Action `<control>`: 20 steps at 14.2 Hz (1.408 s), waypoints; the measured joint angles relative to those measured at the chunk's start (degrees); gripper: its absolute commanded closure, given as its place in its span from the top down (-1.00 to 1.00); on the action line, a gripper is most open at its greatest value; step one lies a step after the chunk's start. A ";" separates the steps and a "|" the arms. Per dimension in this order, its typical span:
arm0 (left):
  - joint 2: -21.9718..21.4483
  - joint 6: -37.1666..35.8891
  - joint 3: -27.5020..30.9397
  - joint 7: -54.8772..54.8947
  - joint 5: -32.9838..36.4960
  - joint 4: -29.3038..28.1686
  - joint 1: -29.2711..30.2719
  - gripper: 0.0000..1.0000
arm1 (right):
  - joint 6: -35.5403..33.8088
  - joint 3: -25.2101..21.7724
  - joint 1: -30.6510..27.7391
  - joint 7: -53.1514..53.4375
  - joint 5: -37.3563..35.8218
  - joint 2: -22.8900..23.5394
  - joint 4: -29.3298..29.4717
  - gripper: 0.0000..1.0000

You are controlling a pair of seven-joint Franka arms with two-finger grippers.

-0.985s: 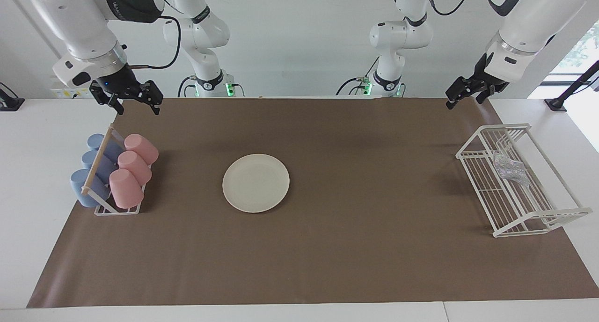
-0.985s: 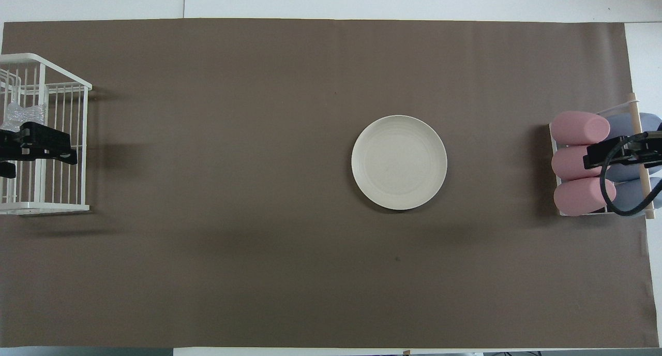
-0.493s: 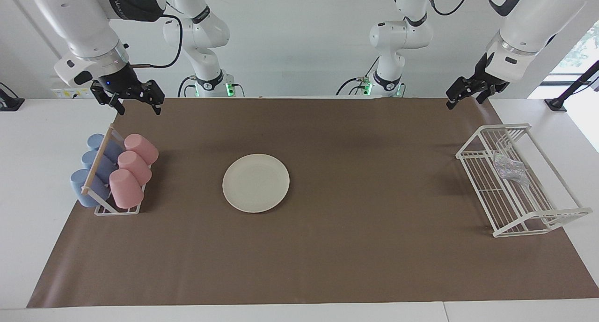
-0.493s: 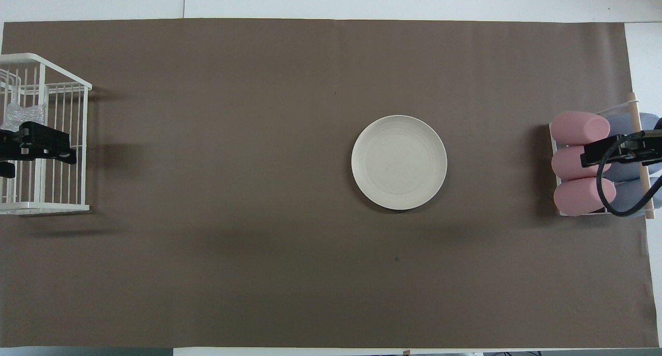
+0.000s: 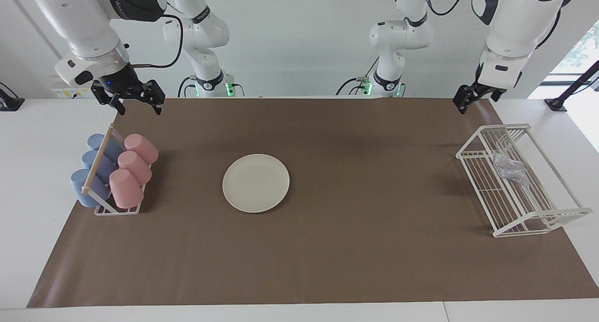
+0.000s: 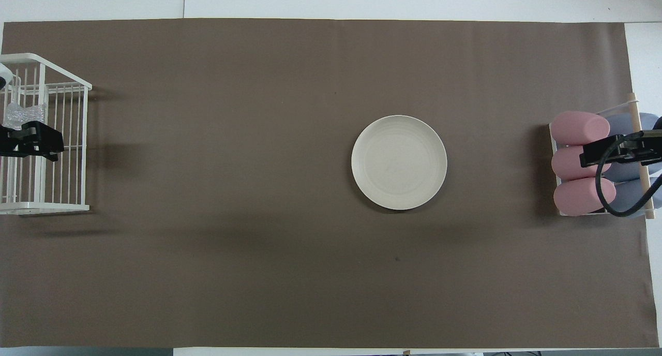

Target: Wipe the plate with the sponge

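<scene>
plate (image 5: 255,183) flat on the brown mat (image 5: 327,256), mid tabletop, a bit toward the right arm's end. sponge (image 5: 509,168) lies in the white wire rack (image 5: 538,217) at the left arm's end. left tool (image 5: 465,102) released, empty, up over the mat edge near the rack. right tool (image 5: 136,102) released, empty, up in the air near the cup rack (image 5: 117,210), waiting.

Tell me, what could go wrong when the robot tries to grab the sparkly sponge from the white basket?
The sponge lies low inside the wire rack, so the left hand, open above it, might bump or snag the bars going in. The sponge looks soft and crinkly, so the fingers could pinch only a corner and drop it. The plate lies loose on the mat and may slide when wiped.
</scene>
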 measured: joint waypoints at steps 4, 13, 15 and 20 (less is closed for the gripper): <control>7.93 5.66 -0.13 -1.50 18.72 -3.04 -2.34 1.00 | 0.00 0.01 0.00 0.00 0.00 0.00 0.02 1.00; 18.08 15.83 0.63 -10.30 33.89 -6.35 -1.39 1.00 | 0.00 0.05 0.02 0.00 0.00 0.00 0.02 1.00; 18.18 16.19 0.63 -10.30 34.01 -6.35 -0.99 1.00 | 0.00 0.09 0.03 0.00 0.00 0.00 0.02 1.00; 18.18 17.75 0.73 -10.30 35.08 -6.35 0.10 0.88 | 0.00 1.29 0.06 0.12 0.02 0.01 0.02 1.00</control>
